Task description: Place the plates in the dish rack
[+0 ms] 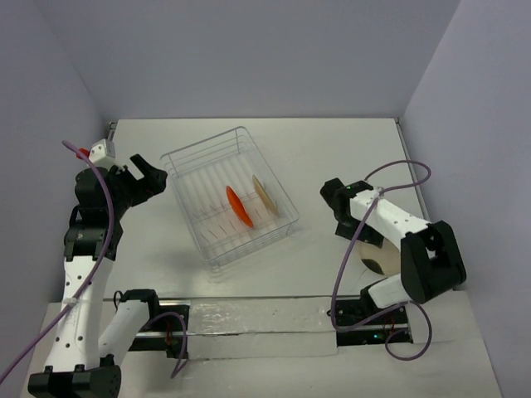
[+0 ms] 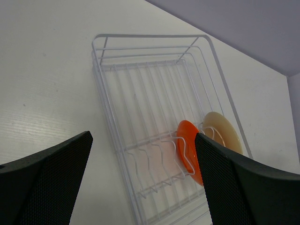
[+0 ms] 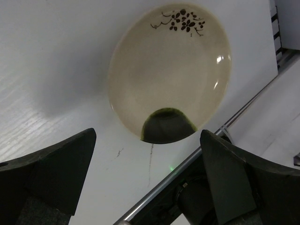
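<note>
The wire dish rack (image 1: 203,141) sits mid-table, angled. An orange-red plate (image 1: 239,206) and a cream plate (image 1: 264,196) stand upright in its slot wires; the left wrist view shows the rack (image 2: 105,108) with the orange plate (image 2: 187,150) and the cream plate (image 2: 222,133) side by side. Another cream plate (image 3: 171,70), with a dark flower motif and a dark patch on its rim, lies flat on the table at the right (image 1: 375,261), partly under the right arm. My right gripper (image 3: 147,187) hovers open above it (image 1: 342,217). My left gripper (image 1: 145,176) hangs open left of the rack (image 2: 143,183), empty.
A metal rail (image 1: 249,319) with the arm bases runs along the table's near edge, close to the flat plate (image 3: 187,164). Purple walls close in the table on three sides. Cables loop from both arms.
</note>
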Controlling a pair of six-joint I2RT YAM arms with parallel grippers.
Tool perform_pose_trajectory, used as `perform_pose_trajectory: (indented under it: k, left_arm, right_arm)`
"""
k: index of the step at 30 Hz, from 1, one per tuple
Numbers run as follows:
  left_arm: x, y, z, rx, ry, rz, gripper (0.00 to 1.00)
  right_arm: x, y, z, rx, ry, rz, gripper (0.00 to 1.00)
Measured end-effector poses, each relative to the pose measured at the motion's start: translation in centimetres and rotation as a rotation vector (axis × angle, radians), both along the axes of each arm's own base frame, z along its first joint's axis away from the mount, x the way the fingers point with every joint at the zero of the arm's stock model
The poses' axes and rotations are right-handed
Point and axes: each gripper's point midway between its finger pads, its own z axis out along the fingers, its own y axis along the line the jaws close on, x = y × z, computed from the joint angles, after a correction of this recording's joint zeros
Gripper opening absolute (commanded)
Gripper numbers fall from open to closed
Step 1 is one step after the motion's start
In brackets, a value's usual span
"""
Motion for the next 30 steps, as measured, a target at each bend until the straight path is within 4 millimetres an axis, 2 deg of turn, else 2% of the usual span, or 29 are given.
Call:
perform_pose_trajectory:
  k: [14, 24, 25, 30]
  left_arm:
    - [-0.1, 0.0, 0.1, 0.000, -0.003, 0.000, 0.99]
    - [-0.1, 0.0, 0.1, 0.001, -0.003, 0.001, 0.99]
    - [-0.1, 0.0, 0.1, 0.000, -0.003, 0.001, 0.99]
    - [-0.1, 0.0, 0.1, 0.001, -0.002, 0.000, 0.99]
  right_arm:
    - [-0.7, -0.3, -2.6, -0.062, 0.155, 0.010, 1.00]
    - [-1.0, -0.9, -3.8, -0.121, 0.249, -0.002, 0.87]
    - [-1.0, -1.0, -3.8, -0.124, 0.251, -0.007, 0.81]
    - [-1.0, -1.6, -4.1, -0.146, 0.277, -0.037, 0.72]
